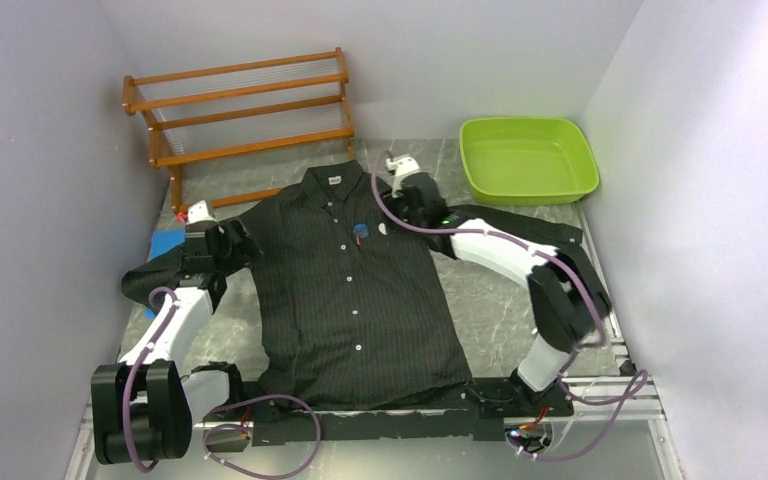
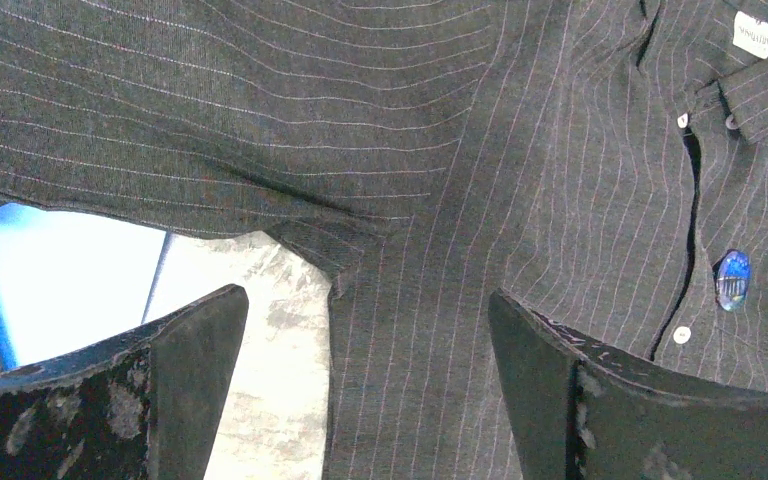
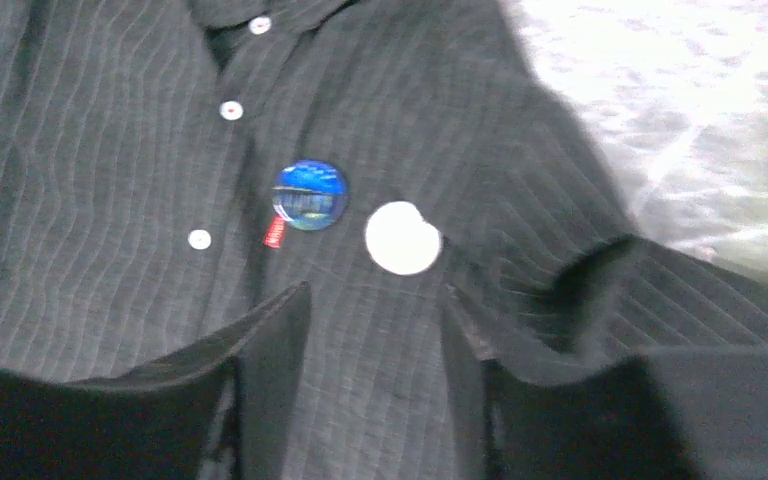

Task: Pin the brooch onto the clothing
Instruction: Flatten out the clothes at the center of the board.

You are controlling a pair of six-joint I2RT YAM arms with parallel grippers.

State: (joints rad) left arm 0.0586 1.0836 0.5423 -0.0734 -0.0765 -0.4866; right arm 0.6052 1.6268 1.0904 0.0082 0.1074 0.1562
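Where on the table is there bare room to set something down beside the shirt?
Bare marble table lies between the shirt and the right arm. A smaller strip shows behind the collar, between the wooden rack and green tub. The chest is crowded: blue brooch, white disc, right gripper.

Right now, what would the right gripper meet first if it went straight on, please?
The right gripper, half open and closing, would most likely meet the clothing first, just short of the white disc; depth is unclear.

One shirt, one brooch, one disc
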